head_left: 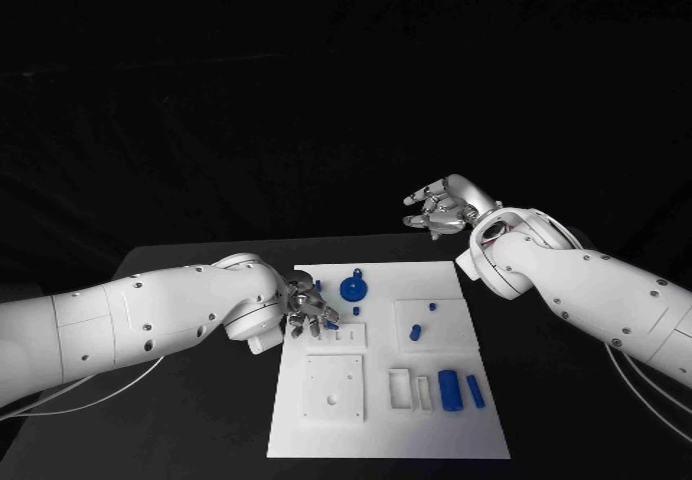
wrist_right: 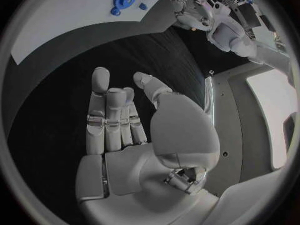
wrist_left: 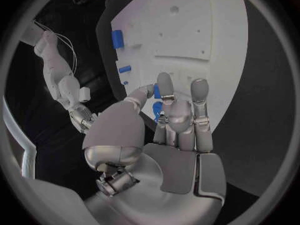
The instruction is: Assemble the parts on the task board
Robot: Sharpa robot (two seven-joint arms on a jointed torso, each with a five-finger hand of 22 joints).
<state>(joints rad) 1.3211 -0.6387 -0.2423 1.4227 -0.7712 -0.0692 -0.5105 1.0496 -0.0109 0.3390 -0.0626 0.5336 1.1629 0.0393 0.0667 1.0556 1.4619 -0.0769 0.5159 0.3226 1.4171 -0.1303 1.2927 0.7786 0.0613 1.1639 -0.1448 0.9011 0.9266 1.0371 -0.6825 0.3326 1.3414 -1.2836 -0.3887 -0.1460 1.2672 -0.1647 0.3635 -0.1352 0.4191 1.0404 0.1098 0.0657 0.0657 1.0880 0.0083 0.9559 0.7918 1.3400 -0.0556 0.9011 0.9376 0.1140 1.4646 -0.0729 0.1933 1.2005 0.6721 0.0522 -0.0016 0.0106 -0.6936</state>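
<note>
The left hand (head_left: 307, 312) sits low over the far-left part of the white board (head_left: 387, 440), its fingers crowding a small blue part (wrist_left: 156, 111) and blocking reach from that side. A blue disc (head_left: 353, 291) and a small peg (head_left: 356, 272) stand just beyond it. Blue cylinders (head_left: 450, 389) lie beside slotted holders at the board's near right. The right hand (head_left: 440, 209) hangs raised over bare black table (head_left: 188, 420) beyond the board's far edge, fingers spread, holding nothing, well apart from the parts. The board's near strip lies bare.
</note>
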